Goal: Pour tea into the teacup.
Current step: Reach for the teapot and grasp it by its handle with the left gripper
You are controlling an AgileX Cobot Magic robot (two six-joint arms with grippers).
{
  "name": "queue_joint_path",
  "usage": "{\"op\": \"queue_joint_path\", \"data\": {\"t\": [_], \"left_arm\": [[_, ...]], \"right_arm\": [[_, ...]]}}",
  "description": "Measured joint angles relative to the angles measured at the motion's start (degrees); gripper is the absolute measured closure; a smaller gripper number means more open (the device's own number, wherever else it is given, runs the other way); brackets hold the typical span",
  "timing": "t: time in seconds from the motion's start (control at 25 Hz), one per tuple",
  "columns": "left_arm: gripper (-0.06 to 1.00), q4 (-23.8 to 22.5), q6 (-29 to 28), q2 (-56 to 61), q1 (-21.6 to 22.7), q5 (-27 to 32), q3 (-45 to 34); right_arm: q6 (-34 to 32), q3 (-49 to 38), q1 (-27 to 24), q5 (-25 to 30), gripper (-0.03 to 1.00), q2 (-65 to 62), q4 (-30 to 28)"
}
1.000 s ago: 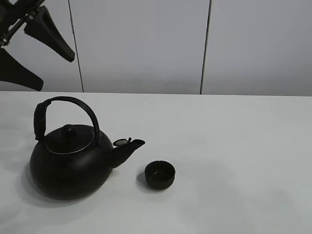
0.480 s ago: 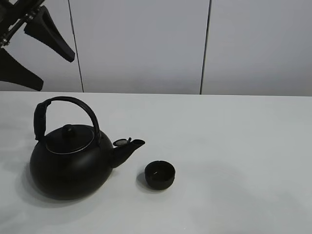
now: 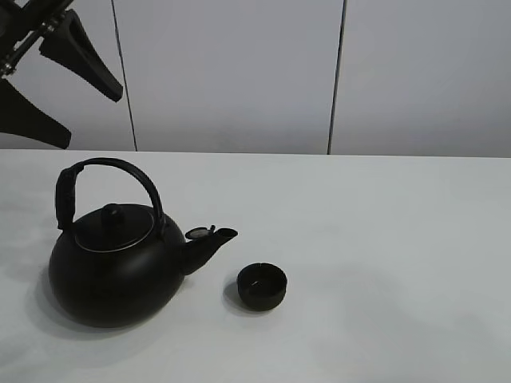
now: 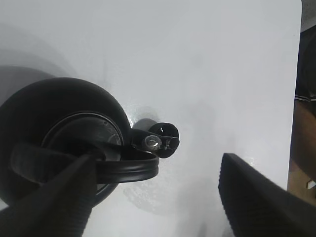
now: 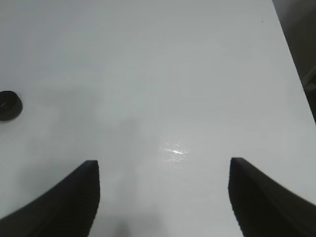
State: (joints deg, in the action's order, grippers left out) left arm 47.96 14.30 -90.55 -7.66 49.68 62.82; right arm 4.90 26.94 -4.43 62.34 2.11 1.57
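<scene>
The left tool [image 3: 88, 116] is hanging spread wide above the kettle [image 3: 112, 271], empty; the right tool [image 5: 163, 197] is gaping empty too. The teacup [image 3: 262, 286] is sitting just past the kettle's spout [image 3: 211, 243]. I judge the descent should be centring the left tool over the kettle's handle [image 3: 120, 165].

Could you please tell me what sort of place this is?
Probably a robotics lab bench: a plain white tabletop, grey wall panels, and a round black kettle beside a small matte-black teacup.
</scene>
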Motion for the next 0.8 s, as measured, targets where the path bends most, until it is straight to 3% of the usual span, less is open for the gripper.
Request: {"op": "queue_joint_path", "data": {"t": [0.64, 0.8], "left_arm": [[0.44, 0.0, 0.0, 0.0, 0.0, -0.06, 0.0], [0.44, 0.0, 0.0, 0.0, 0.0, -3.01, 0.0]], "right_arm": [[-0.32, 0.0, 0.0, -0.26, 0.46, 0.0, 0.0], [-0.32, 0.0, 0.0, -0.26, 0.46, 0.0, 0.0]]}}
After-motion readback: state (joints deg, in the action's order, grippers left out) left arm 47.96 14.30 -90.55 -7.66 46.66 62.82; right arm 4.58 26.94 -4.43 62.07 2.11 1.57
